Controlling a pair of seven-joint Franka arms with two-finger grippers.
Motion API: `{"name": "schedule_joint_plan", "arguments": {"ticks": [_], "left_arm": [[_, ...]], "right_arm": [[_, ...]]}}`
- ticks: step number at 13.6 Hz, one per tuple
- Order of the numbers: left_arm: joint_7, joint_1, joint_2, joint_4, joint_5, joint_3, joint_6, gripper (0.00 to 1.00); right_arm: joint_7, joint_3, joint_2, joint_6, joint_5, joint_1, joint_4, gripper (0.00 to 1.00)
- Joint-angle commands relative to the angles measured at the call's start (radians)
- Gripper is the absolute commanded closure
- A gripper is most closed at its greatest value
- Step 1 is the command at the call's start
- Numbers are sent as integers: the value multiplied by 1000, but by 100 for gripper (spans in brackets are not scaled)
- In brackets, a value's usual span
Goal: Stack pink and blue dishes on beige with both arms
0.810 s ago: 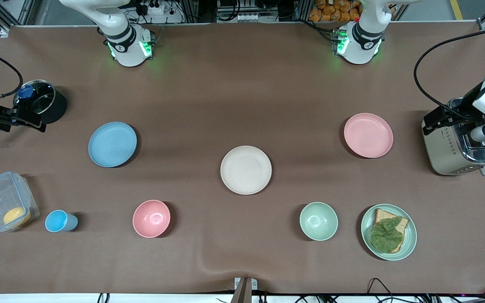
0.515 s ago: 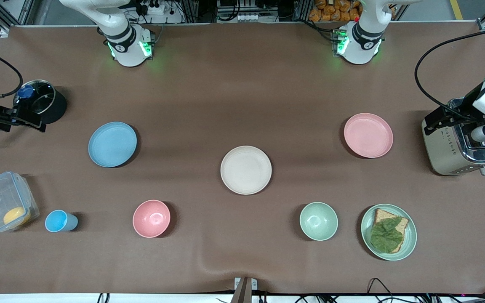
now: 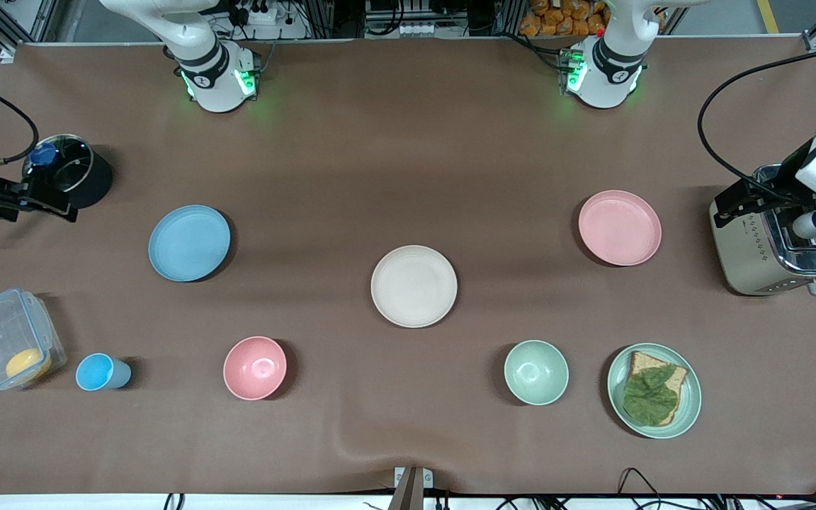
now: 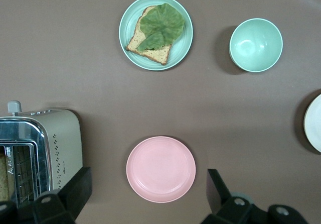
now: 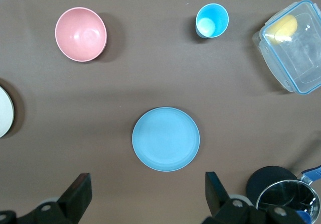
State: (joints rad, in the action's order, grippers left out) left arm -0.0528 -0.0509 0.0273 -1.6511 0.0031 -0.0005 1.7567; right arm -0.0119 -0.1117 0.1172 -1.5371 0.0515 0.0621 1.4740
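The beige plate (image 3: 414, 286) lies at the table's middle. The blue plate (image 3: 189, 243) lies toward the right arm's end, and the pink plate (image 3: 620, 227) toward the left arm's end. Both are bare and apart from the beige one. My right gripper (image 3: 36, 202) hangs high at the table's end by a black pot. In its wrist view it (image 5: 148, 190) is open, with the blue plate (image 5: 166, 139) far below. My left gripper (image 3: 734, 202) hangs high over the toaster. In its wrist view it (image 4: 149, 185) is open above the pink plate (image 4: 160, 163).
Nearer the front camera stand a pink bowl (image 3: 255, 367), a small blue cup (image 3: 100, 372), a green bowl (image 3: 536, 372) and a green plate (image 3: 691, 400) with toast and lettuce. A toaster (image 3: 751, 248), a lidded pot (image 3: 68, 173) and a clear container (image 3: 4, 333) sit at the table's ends.
The left arm's wrist has not moved. The plates and the right arm have not moved.
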Motion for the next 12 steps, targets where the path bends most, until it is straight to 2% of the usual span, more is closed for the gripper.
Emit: {"name": "schedule_joint_plan", "arguments": {"ticks": [1, 7, 12], "left_arm": [[11, 2, 5, 17, 23, -4, -19, 0], [16, 3, 5, 17, 23, -4, -19, 0], [19, 3, 5, 17, 23, -4, -19, 0]], "right_arm": [[6, -3, 9, 20, -16, 4, -17, 0], [-10, -5, 10, 63, -16, -14, -17, 0], [-74, -5, 85, 117, -6, -125, 2, 0]]}}
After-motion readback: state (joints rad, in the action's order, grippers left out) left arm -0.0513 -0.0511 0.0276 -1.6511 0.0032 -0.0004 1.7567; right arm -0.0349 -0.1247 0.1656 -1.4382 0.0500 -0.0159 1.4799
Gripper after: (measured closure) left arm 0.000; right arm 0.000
